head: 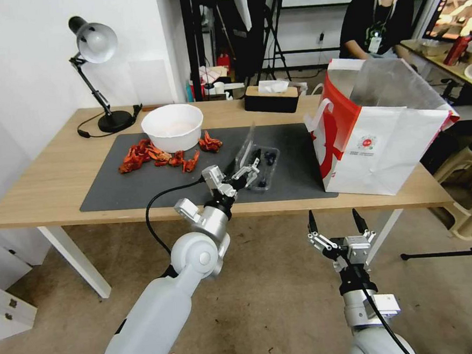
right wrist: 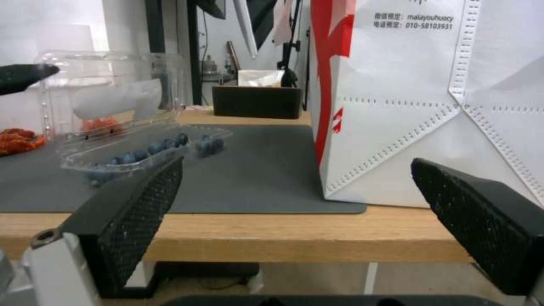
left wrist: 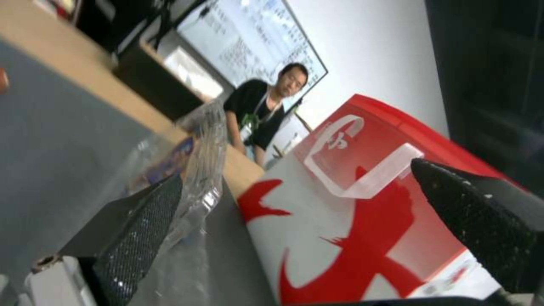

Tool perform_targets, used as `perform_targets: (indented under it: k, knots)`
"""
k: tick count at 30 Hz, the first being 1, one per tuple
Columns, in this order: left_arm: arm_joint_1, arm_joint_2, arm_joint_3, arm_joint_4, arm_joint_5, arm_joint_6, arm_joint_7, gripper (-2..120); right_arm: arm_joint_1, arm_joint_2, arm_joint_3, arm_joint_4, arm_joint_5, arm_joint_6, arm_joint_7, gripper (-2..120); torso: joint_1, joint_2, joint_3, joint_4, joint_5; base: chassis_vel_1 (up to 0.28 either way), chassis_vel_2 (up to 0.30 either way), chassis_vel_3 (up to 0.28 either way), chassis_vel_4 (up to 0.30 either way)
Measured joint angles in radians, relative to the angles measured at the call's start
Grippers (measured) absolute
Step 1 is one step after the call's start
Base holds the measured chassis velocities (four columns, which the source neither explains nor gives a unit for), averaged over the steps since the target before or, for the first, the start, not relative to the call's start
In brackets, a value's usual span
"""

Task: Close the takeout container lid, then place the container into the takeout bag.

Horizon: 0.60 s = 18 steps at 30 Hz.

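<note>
My right gripper [head: 336, 221] idles spread wide below the table edge; left gripper [head: 245, 172], fingers apart, empty, sits at the takeout container [head: 262, 168], lid [head: 244, 150] upright, takeout bag [head: 379, 140] beyond.

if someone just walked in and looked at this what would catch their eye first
Probably the takeout bag, large, white with red sides, standing open at the right end of the wooden table. Next, the left gripper, open at the takeout container on the grey mat, its clear lid standing up. The red crayfish heaped beside the white bowl also stand out.
</note>
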Motion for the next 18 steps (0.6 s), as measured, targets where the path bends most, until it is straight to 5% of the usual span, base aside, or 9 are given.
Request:
perform_targets:
  k: [2, 8, 18]
  knots:
    - [-0.004, 0.000, 0.000, -0.007, -0.033, 0.012, -0.017, 100, -0.001, 0.000, 0.000, 0.000, 0.000, 0.000, 0.000, 100, 0.000, 0.000, 0.000, 0.0000, 0.0000, 0.000, 0.000, 0.000, 0.000]
    - [-0.038, -0.012, -0.006, -0.040, -0.258, 0.091, -0.198, 100, -0.001, 0.004, 0.001, 0.001, -0.003, 0.001, 0.000, 100, 0.000, 0.000, 0.000, 0.0000, 0.0000, 0.000, 0.000, 0.000, 0.000]
    - [-0.086, -0.034, 0.003, 0.034, -0.337, 0.112, -0.273, 97, 0.002, -0.001, 0.000, 0.010, 0.016, -0.003, 0.001, 100, 0.000, 0.000, 0.000, -0.0001, 0.0000, 0.000, 0.000, 0.000, 0.000]
